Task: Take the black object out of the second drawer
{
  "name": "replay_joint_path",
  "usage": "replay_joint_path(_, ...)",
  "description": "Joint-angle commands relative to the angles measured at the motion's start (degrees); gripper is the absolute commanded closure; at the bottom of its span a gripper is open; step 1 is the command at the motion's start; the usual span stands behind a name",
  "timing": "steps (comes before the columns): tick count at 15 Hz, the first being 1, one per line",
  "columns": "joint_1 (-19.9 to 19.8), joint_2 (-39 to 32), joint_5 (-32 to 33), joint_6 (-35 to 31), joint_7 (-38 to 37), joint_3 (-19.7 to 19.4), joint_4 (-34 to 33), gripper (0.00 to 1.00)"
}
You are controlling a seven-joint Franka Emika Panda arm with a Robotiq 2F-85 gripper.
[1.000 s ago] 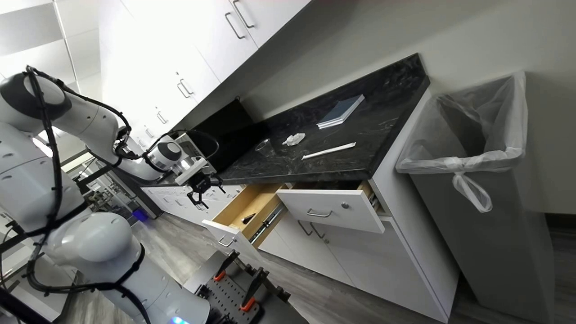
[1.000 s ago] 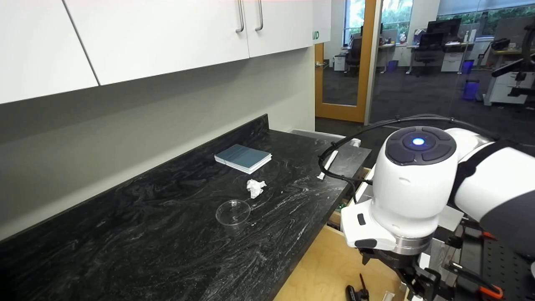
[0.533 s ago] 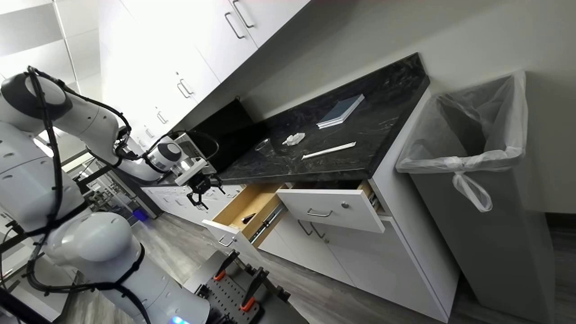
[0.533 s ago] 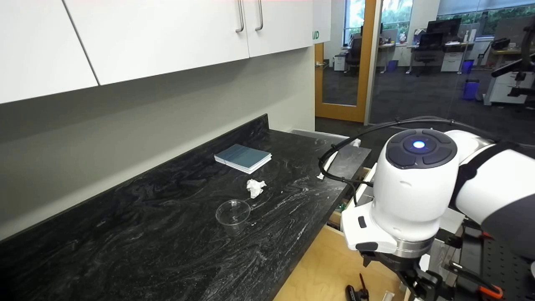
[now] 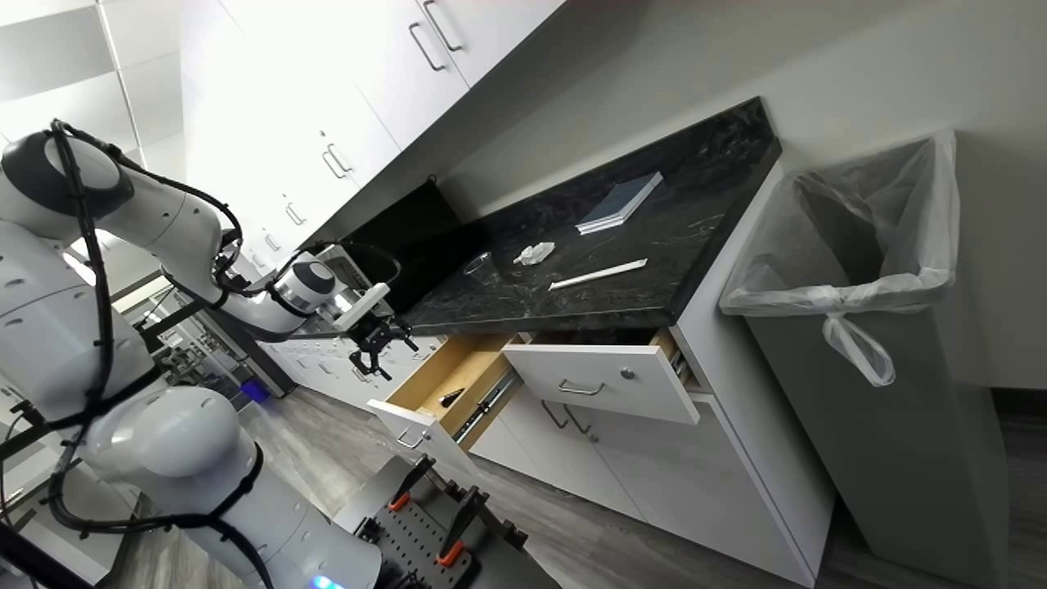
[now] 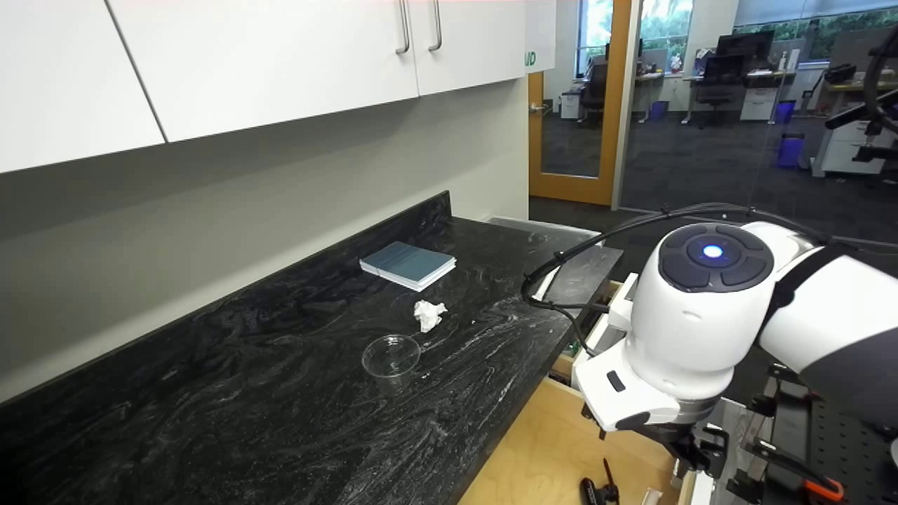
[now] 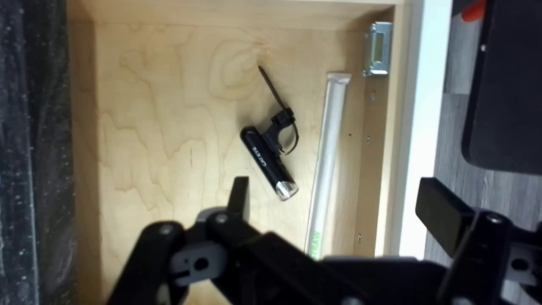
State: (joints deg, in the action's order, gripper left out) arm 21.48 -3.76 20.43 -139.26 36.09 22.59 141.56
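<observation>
Wrist view: the gripper (image 7: 334,197) is above the narrow drawer (image 7: 161,106), its 2 fingers (image 7: 240,197) wide apart with nothing between them. The bike light (image 7: 267,161), the black object of the task, lies on the drawer floor below and ahead of the fingers, offset toward the counter (image 7: 44,148). The drawer stands pulled out, so access is judged complete; lining up, lowering, gripping and lifting out are left. A wrapped straw (image 7: 328,165) lies alongside the light, below the gap between the fingers. 1 finger is over the drawer floor; the other lines up with the white drawer front (image 7: 423,127) or just outside it, so a straight descent could strike that edge. A shift toward the counter seems called for, where the floor beside the light offers the most room.

In an exterior view, the gripper hangs higher than the drawer rim, the light below. Past the drawer, seen from the gripper, a wide drawer (image 5: 609,368) also juts out, an edge to heed on a sideways exit.

In an exterior view, the counter's long edge runs beside the gripper, bounding motion that way; a plastic cup (image 6: 391,361) stands back from it, well apart from the fingers. Straight up seems the roomiest way out.
</observation>
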Motion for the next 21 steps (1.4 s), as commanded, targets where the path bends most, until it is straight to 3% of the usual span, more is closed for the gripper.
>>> replay_joint_path(1, -2.0, -0.3, 10.2, -8.0, 5.7, -2.5, 3.5, 0.0)
replay_joint_path(2, -2.4, -1.3, 15.0, -11.3, 5.0, -3.6, 3.8, 0.0)
replay_joint_path(3, -1.4, -0.5, 9.7, -6.3, 3.7, -2.3, 2.4, 0.0)
replay_joint_path(7, -2.4, -1.8, 14.1, -9.8, 4.2, -3.4, 3.3, 0.0)
replay_joint_path(12, -5.1, -1.4, 16.3, -26.3, 15.5, -4.6, 8.6, 0.0)
replay_joint_path(15, -7.8, -5.2, 10.9, -34.1, 24.9, -3.8, 10.7, 0.0)
replay_joint_path(18, -9.8, -9.3, 8.6, -35.6, 30.0, -2.6, 10.3, 0.0)
replay_joint_path(21, -10.4, -12.8, 7.3, -31.6, 31.9, -1.5, 7.3, 0.0)
